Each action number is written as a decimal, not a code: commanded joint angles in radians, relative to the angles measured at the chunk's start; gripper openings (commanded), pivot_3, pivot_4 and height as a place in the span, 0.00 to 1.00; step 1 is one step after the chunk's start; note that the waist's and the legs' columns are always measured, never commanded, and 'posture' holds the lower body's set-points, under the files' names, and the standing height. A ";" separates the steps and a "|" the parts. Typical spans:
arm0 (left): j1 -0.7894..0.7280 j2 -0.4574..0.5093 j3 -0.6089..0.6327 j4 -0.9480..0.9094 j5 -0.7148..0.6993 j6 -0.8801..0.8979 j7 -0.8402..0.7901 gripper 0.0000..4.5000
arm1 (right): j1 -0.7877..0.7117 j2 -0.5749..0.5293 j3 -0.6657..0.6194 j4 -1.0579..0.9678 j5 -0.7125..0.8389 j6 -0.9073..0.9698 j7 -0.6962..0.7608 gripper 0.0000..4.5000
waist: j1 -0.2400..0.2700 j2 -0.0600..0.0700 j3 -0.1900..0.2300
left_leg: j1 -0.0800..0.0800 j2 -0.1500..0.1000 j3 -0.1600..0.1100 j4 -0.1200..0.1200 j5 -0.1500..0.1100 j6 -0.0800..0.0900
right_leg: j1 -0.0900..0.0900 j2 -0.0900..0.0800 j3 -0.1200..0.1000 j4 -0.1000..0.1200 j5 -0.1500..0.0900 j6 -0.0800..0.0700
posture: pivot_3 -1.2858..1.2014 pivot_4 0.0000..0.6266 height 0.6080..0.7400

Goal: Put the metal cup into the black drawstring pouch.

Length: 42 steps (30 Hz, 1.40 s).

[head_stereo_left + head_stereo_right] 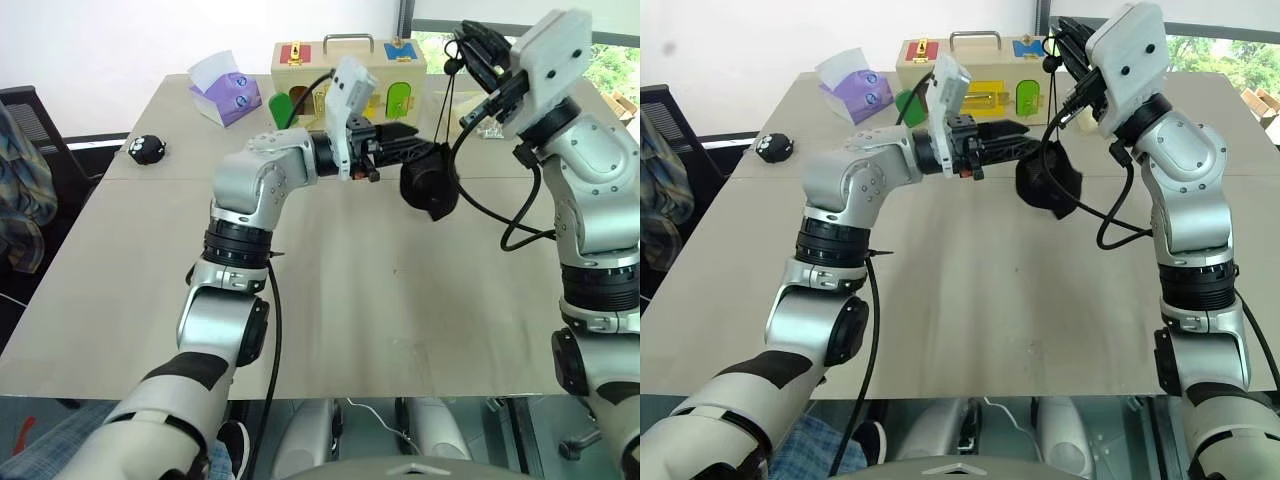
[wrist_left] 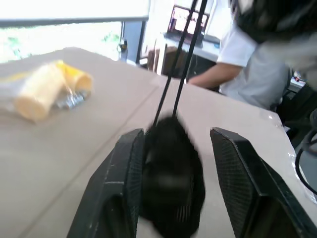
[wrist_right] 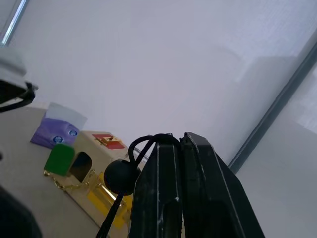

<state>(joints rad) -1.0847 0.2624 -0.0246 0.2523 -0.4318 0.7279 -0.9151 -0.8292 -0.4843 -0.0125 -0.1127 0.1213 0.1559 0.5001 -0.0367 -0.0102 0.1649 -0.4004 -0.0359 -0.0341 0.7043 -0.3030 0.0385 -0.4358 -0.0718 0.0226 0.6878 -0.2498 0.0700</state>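
Note:
The black drawstring pouch (image 1: 432, 182) hangs above the table by its thin cords (image 1: 447, 100). My right gripper (image 1: 466, 48) is raised high at the back right and is shut on the cord's top end, beside its bead (image 3: 119, 176). My left gripper (image 1: 408, 141) reaches in level from the left at the pouch's upper part. In the left wrist view the pouch (image 2: 171, 173) sits between the open fingers (image 2: 124, 168), close against one and apart from the other. The metal cup is hidden.
A wooden latch box (image 1: 348, 70) and a purple tissue pack (image 1: 225, 95) stand at the table's far edge. A black round toy (image 1: 147, 148) lies far left. A yellow wrapped roll (image 2: 44, 89) lies on the table (image 1: 400, 300). A person in a white shirt (image 2: 247, 74) sits beyond.

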 commanded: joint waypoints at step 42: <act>-0.110 -0.015 0.009 0.102 0.007 -0.145 0.000 0.60 | -0.005 0.014 0.040 -0.070 -0.057 -0.007 0.046 0.00 | -0.002 0.000 0.000 | 0.000 0.000 0.000 0.000 0.000 0.000 | 0.000 0.000 0.000 0.000 0.000 0.000 | 0.52 0.24 0.77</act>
<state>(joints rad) -1.1670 0.2484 -0.0315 0.3879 -0.4142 0.6027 -0.9118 -0.8092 -0.4682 0.0391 -0.1398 0.0662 0.1560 0.5565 -0.0383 -0.0102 0.1649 -0.4006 -0.0359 -0.0342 0.7041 -0.3030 0.0386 -0.4359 -0.0716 0.0224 0.6874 -0.2498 0.0700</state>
